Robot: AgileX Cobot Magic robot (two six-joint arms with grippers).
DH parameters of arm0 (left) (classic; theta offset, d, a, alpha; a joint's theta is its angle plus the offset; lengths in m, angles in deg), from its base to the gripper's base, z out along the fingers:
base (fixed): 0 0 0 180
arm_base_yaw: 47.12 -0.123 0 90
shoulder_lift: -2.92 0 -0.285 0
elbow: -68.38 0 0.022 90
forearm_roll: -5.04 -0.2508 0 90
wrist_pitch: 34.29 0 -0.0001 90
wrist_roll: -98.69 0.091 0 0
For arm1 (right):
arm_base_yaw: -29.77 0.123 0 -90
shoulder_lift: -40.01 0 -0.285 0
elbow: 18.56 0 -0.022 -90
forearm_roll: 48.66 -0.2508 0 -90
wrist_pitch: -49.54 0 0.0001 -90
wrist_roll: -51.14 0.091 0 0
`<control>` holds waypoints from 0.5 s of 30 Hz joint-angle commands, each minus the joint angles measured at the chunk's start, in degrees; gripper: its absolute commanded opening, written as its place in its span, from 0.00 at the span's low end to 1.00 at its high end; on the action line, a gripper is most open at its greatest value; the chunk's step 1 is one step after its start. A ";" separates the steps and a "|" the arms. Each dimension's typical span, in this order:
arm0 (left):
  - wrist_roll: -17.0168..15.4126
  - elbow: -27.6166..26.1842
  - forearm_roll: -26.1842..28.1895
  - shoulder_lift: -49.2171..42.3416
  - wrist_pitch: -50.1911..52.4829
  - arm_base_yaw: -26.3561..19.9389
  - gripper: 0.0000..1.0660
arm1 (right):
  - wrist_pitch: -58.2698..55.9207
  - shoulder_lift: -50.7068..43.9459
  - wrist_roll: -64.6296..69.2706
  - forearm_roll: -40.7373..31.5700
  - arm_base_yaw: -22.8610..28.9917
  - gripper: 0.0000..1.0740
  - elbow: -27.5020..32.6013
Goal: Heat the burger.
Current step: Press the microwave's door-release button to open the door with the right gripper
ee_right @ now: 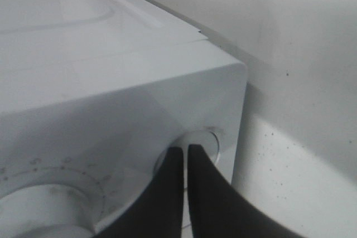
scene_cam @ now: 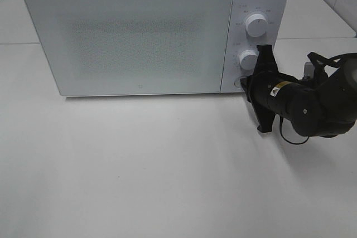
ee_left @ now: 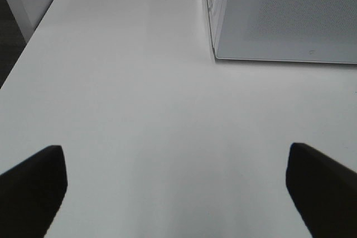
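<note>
The burger is out of view in every frame. The white microwave point(scene_cam: 134, 32) stands at the back of the table with its door shut. My right gripper point(scene_cam: 244, 83) is shut, and its tips point(ee_right: 184, 151) sit against the round button point(ee_right: 211, 139) at the bottom of the control panel, holding nothing. My left gripper point(ee_left: 177, 193) is open and empty over bare table, left of the microwave point(ee_left: 290, 15); its fingers point(ee_left: 33, 188) show at the picture's lower corners. The exterior high view does not show the left arm.
Two round knobs point(scene_cam: 255, 24) point(scene_cam: 249, 59) sit on the panel above the button. The white table point(scene_cam: 139, 165) stretches in front of the microwave. More of the table lies just beside the microwave's right side.
</note>
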 commanded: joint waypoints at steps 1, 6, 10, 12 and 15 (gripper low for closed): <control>-0.11 0.00 -0.17 -0.63 0.06 -0.29 0.94 | 0.69 -0.17 -3.09 -1.60 -0.23 0.00 -1.72; -0.11 0.00 -0.17 -0.63 0.06 -0.29 0.94 | 2.06 -0.17 -4.41 -3.72 -0.23 0.00 -2.81; -0.11 0.00 -0.17 -0.63 0.06 -0.29 0.94 | 9.00 -0.17 -4.41 -6.65 -0.23 0.00 -2.86; -0.11 0.00 -0.17 -0.63 0.06 -0.29 0.94 | 10.49 -0.17 -4.35 -7.16 -0.23 0.00 -2.86; -0.11 0.00 -0.17 -0.63 0.06 -0.29 0.94 | 14.04 -0.17 -4.07 -8.77 -0.23 0.00 -2.86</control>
